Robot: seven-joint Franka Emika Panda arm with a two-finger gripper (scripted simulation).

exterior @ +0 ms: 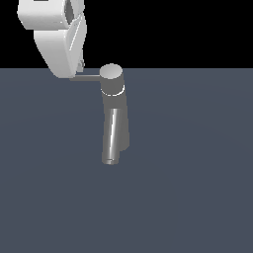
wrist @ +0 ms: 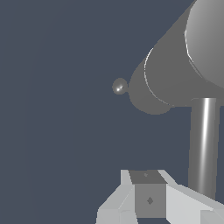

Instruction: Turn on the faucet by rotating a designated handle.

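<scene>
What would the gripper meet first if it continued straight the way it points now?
Probably the handle: the gripper sits right at the rod's outer end, beside the faucet. Depth is unclear, so contact is uncertain.

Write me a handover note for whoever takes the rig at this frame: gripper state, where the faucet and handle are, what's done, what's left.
Gripper: at the free end of the handle, on the exterior view's left of the faucet. Neither view shows whether the jaws are open or shut, nor whether they touch the rod.
Faucet: upright on the grey floor, round cap on top, shiny spout slanting down toward the camera.
Handle: thin rod sticking out sideways from the cap, pointing to the exterior view's left; its far end is hidden behind the arm.
Done: arm brought to the handle.
Left: confirm contact, then sweep the handle around the cap's axis; any turning so far cannot be judged here.
</scene>
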